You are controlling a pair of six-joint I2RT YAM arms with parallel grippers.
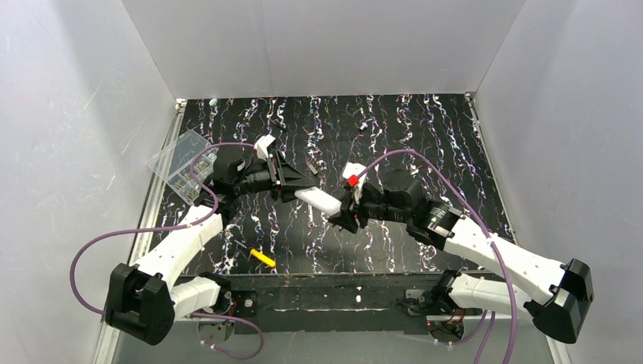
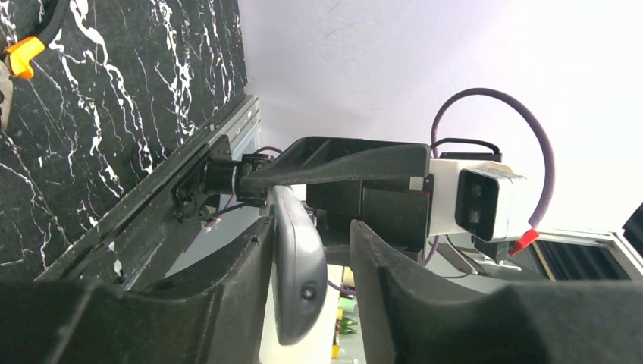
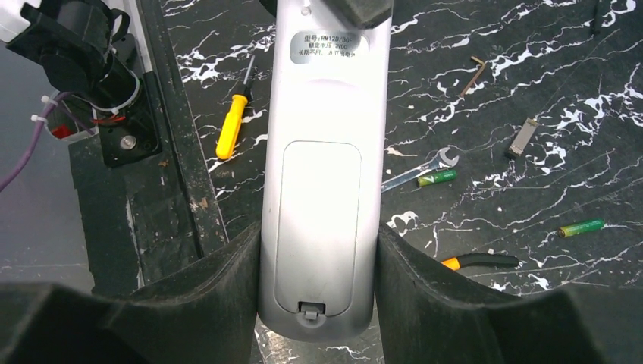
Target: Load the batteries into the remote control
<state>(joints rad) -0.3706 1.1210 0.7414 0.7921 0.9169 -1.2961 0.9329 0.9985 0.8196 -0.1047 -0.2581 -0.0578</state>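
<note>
Remote control (image 3: 318, 189): silver-grey back, with a grey label printed in dark text. Table (image 3: 531, 68) under it: black marble pattern, white veins. Batteries (image 3: 437, 177) (image 3: 581, 227) right of the remote: green, gold ends. Screwdriver (image 3: 232, 125) left of it: yellow handle, dark shaft. Right gripper (image 3: 318, 231) on it: matte black. Cable (image 1: 98, 243): purple.

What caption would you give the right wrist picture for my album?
The right tool grips the remote control, back cover shut, while two green batteries lie on the table.

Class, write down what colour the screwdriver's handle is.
The screwdriver handle is yellow, shown best in the right wrist view.
</note>
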